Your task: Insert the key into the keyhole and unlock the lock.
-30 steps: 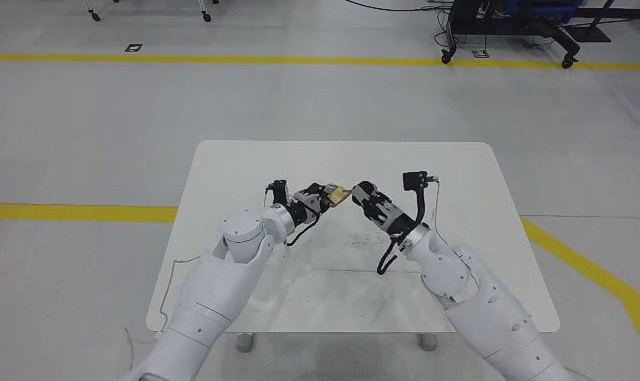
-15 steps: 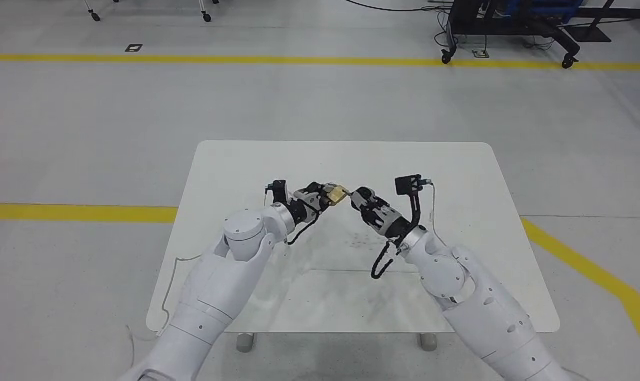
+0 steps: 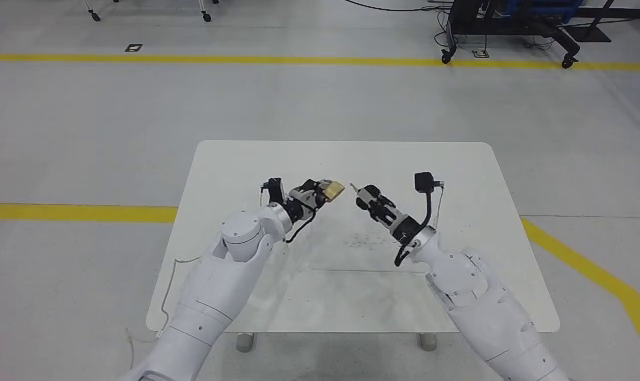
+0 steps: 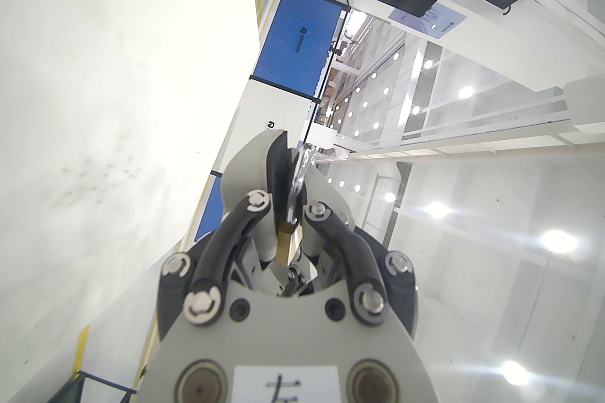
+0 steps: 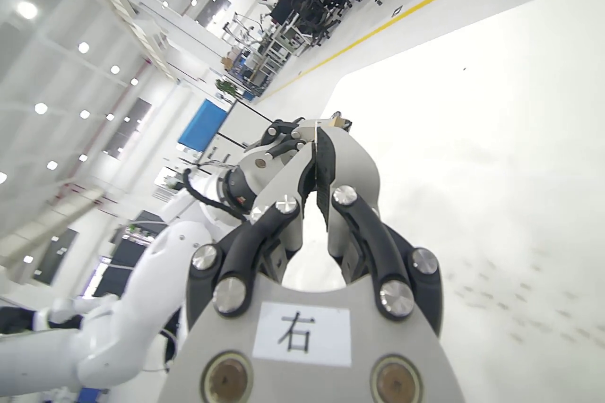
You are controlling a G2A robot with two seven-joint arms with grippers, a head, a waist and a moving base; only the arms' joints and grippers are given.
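As the right gripper, pinched tight on the thin silver key, backs off to 3 o'clock, the small brass padlock stays clamped in the left gripper, now just apart.

left hand closed | right hand closed | tips facing, just apart

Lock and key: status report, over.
Left gripper shut on lock. Right gripper shut on key. Key not inserted, clear gap to lock. Nothing between them.
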